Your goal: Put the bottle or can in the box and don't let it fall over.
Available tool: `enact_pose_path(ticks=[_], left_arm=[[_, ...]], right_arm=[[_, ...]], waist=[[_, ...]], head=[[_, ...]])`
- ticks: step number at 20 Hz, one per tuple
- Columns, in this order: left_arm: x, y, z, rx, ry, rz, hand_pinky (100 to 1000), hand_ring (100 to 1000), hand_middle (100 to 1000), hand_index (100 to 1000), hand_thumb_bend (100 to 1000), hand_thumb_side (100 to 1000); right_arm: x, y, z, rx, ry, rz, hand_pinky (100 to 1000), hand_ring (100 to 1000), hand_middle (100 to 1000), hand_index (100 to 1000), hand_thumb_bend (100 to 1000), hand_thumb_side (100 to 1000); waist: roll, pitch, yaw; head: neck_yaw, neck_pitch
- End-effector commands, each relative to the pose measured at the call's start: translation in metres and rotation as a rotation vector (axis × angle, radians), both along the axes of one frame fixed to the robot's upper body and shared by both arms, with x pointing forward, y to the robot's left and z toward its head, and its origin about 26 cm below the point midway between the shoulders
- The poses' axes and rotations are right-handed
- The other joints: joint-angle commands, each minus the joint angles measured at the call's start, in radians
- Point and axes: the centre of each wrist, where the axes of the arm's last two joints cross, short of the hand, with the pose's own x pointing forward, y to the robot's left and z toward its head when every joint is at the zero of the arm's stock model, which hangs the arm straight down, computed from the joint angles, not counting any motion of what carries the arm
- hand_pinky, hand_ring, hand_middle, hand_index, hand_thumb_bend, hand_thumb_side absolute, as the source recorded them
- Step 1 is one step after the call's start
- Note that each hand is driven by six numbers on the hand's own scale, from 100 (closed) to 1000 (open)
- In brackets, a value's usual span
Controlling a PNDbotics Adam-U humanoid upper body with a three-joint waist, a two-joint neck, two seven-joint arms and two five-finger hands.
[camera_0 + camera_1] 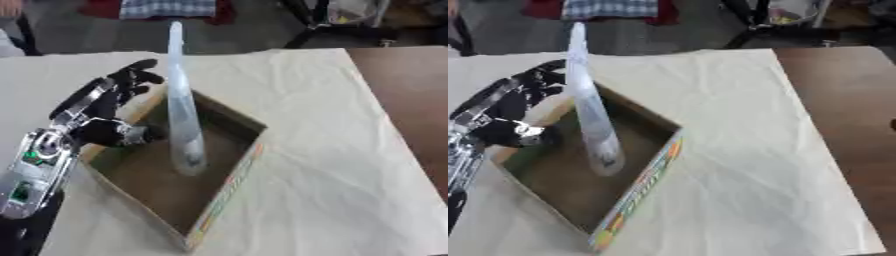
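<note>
Standing upright on the floor of the box, the tall clear bottle sits near the middle and looks slender, so you could tip it by brushing it as you pull away. Your left hand hangs over the box's left wall beside the bottle, fingers spread and holding nothing; whether it touches the bottle, I cannot tell. Beyond lies the cloth-covered worktop.

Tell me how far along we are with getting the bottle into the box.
Done: the clear bottle stands upright with its base on the floor of the cardboard box. In hand: the left hand sits open beside the bottle at the box's left wall, fingers spread, apparently not gripping it. Left: draw that hand away without tipping the bottle. The right hand is out of view.
</note>
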Motion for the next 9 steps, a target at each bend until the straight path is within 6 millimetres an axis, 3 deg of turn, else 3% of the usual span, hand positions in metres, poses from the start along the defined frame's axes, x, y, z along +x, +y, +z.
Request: enact_pose_path(ticks=[1, 2, 3, 4, 5, 7, 9], left_arm=[[-0.015, 0.028, 0.019, -0.034, -0.085, 0.084, 1000, 1000, 1000, 794, 622, 365], [-0.02, 0.035, 0.02, -0.056, -0.098, 0.111, 1000, 1000, 1000, 796, 577, 386], [-0.025, 0.041, 0.022, -0.082, -0.114, 0.133, 1000, 1000, 1000, 793, 459, 503], [-0.03, 0.047, 0.023, -0.11, -0.131, 0.149, 1000, 1000, 1000, 792, 420, 484], [-0.034, 0.051, 0.025, -0.135, -0.147, 0.153, 1000, 1000, 1000, 783, 343, 528], [-0.042, 0.059, 0.028, -0.171, -0.162, 0.152, 1000, 1000, 1000, 777, 280, 546], [-0.05, 0.068, 0.032, -0.202, -0.191, 0.168, 1000, 1000, 1000, 777, 211, 502]], right_arm=[[-0.003, -0.003, 0.01, -0.035, -0.034, -0.006, 982, 1000, 1000, 814, 100, 484], [-0.003, -0.003, 0.01, -0.035, -0.034, -0.009, 982, 1000, 1000, 814, 100, 482], [-0.004, -0.004, 0.009, -0.035, -0.033, -0.012, 983, 1000, 1000, 814, 100, 480], [-0.004, -0.004, 0.009, -0.036, -0.034, -0.014, 983, 1000, 1000, 814, 100, 472], [-0.004, -0.005, 0.009, -0.035, -0.036, -0.016, 985, 1000, 1000, 815, 100, 470], [-0.004, -0.005, 0.009, -0.033, -0.04, -0.02, 984, 1000, 1000, 815, 100, 470], [-0.005, -0.006, 0.009, -0.032, -0.041, -0.022, 983, 1000, 1000, 814, 100, 470]], waist=[[-0.005, -0.023, 0.003], [-0.006, -0.022, 0.004], [-0.007, -0.022, 0.005], [-0.009, -0.023, 0.007], [-0.01, -0.023, 0.008], [-0.013, -0.023, 0.011], [-0.017, -0.023, 0.012]], head=[[-0.011, -0.001], [-0.014, -0.002], [-0.019, -0.001], [-0.022, 0.0], [-0.023, -0.001], [-0.024, -0.003], [-0.027, -0.003]])
